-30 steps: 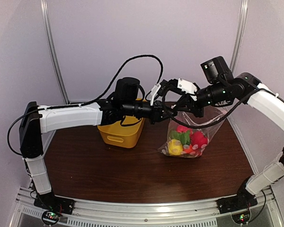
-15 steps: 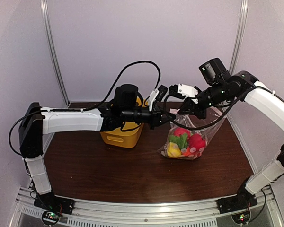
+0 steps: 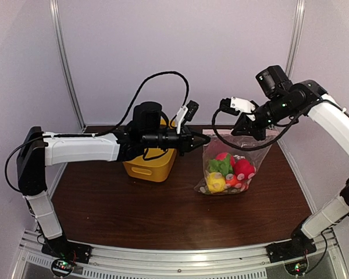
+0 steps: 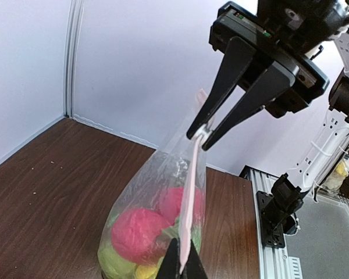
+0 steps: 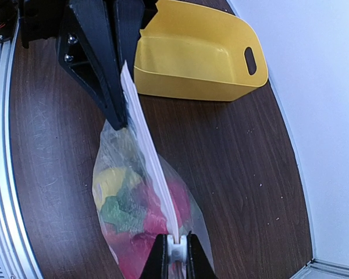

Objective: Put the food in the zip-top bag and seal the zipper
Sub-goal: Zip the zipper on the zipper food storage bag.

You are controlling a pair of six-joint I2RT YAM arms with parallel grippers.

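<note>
Top camera looks down; both close wrist cameras share the bag (image 4: 166,160).

Clear crinkly plastic zip-top bag (image 3: 231,165) with pale dots stands upright, top edge pulled taut and straight. Small toy food (image 3: 228,174) sits heaped inside at the bottom: red, yellow and green pieces. Thin pale zipper strip (image 5: 153,174) with a pink line runs along the mouth; can't tell if it's sealed.

The left arm (image 3: 81,146) stretches level across, its left gripper (image 3: 205,139) pinched tight on one end of the zipper (image 5: 153,165). The right arm (image 3: 334,119) bends over high; the right gripper (image 3: 242,127) seems clamped on the white slider.
</note>
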